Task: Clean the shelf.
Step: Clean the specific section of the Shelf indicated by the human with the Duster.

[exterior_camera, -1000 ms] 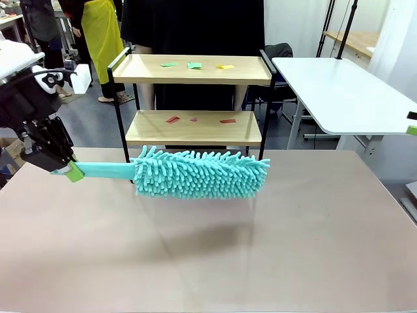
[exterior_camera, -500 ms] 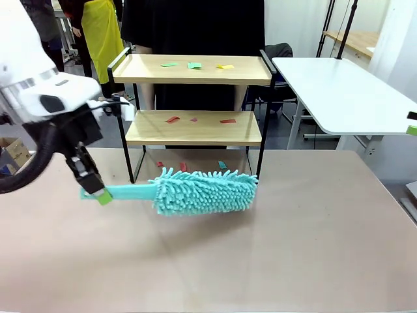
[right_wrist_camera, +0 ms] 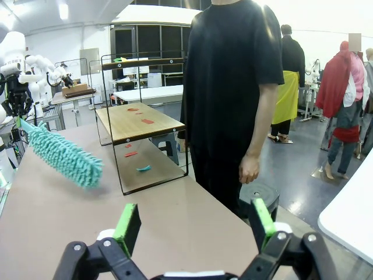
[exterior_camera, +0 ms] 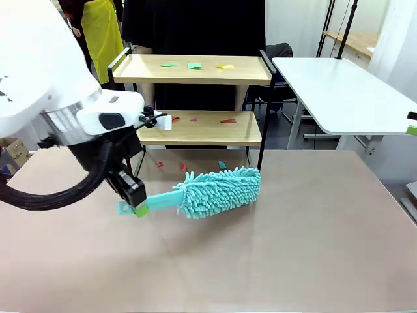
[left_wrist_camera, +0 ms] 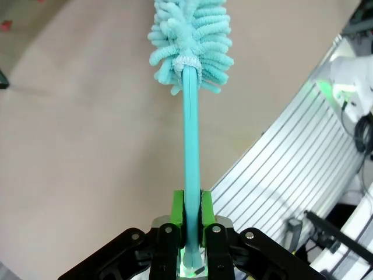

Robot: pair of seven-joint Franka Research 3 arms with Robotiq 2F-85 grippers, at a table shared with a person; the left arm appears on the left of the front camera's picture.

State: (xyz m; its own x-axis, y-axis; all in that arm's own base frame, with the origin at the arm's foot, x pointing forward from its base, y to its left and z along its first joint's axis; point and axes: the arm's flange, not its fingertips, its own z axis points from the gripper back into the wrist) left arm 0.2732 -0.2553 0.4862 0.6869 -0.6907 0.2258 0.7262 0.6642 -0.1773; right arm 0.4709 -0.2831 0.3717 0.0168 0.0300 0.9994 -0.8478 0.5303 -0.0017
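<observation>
Left jaws grip duster (exterior_camera: 218, 190); coloured scraps (exterior_camera: 194, 65) litter the shelf (exterior_camera: 208, 134).

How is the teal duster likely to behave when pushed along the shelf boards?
Probably light: the left tool grips the duster by its handle end alone, with no visible sag. The flat handle looks straight, so likely fairly stiff. The shaggy head looks soft and should squash against the shelf rather than scrape.

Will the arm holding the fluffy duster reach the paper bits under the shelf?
Probably yes: the left gripper holds the duster just in front of the scraps, with nothing between them.
</observation>
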